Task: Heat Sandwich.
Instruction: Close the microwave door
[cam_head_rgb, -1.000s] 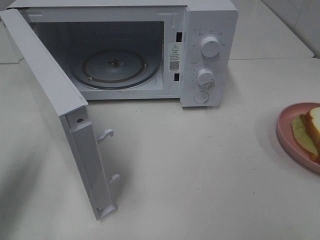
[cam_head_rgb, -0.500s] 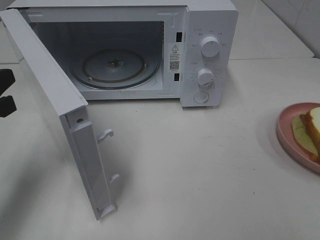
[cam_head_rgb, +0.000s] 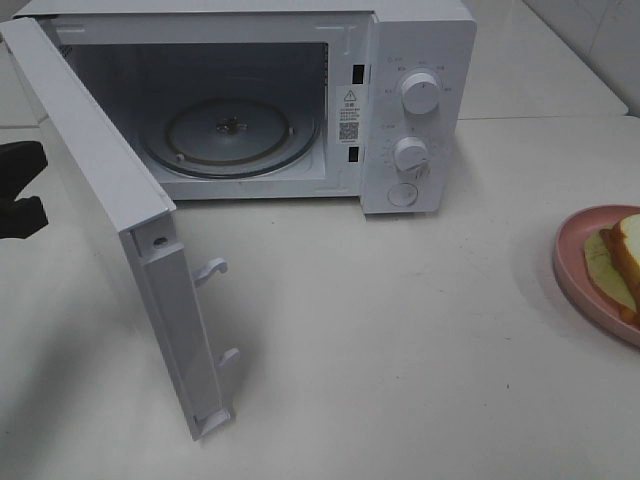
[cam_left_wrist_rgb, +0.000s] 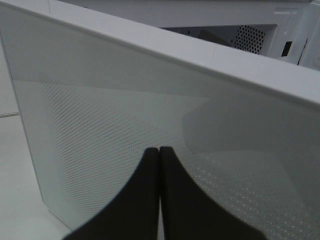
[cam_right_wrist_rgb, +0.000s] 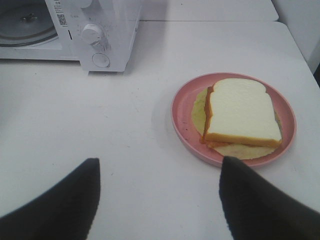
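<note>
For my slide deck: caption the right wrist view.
Open right pincer hovers short of the sandwich on its pink plate, microwave beyond.

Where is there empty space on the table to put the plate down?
Bare tabletop lies between the open microwave door and the pink plate, in front of the microwave. The glass turntable inside is bare too. It is crowded left of the door, where the left gripper sits.

One white microwave oven (cam_head_rgb: 300, 100) with door open, two round white knobs (cam_head_rgb: 420, 92) on its panel, one round pink plate (cam_right_wrist_rgb: 185, 100), one white-bread sandwich (cam_right_wrist_rgb: 242, 112), two black grippers: left gripper (cam_left_wrist_rgb: 159, 150), right gripper (cam_right_wrist_rgb: 159, 175).
</note>
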